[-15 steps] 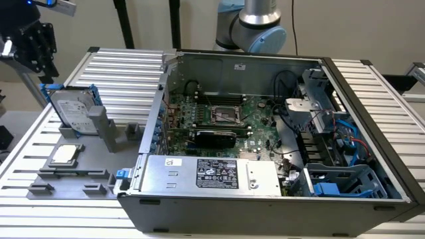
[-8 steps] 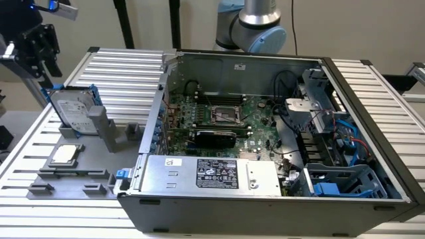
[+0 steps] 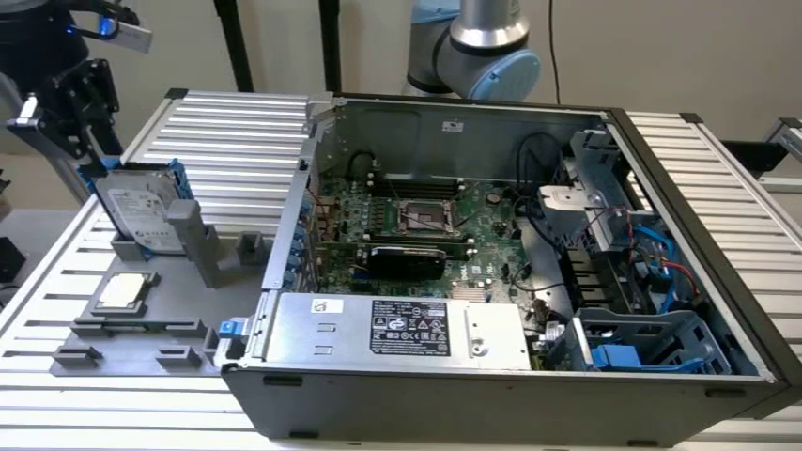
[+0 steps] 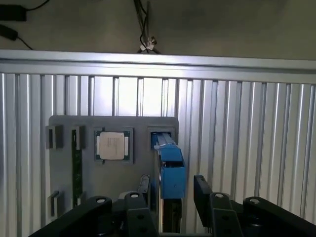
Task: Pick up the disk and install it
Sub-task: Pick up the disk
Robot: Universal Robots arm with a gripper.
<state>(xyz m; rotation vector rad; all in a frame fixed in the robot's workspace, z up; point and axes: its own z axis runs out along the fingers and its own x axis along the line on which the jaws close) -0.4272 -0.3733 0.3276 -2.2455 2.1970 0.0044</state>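
Fingers [image 4: 202,195] of the black gripper [image 4: 172,182] stand spread, one on each side of the disk's [image 4: 172,173] blue carrier edge, with a sliver of daylight showing on both sides, so nothing is pinched. From where I stand, the disk [image 3: 135,209] sits upright on its edge in a slot of the grey fixture plate [image 3: 126,329], out at nine o'clock from the open computer case [image 3: 501,395], and the gripper [image 3: 90,158] hangs over the disk's upper corner at about eleven o'clock. On the same plate, at roughly six o'clock from the disk, a small square silver chip [image 3: 126,289] lies flat in its own recess. Plate and case both rest on the slatted aluminium table [image 3: 239,132]. Inside the case the green motherboard [image 3: 414,211] lies in the middle, the grey labelled power-supply box [image 3: 401,327] is along the six o'clock wall, and the robot arm [image 3: 483,47] rises behind the case at twelve o'clock.
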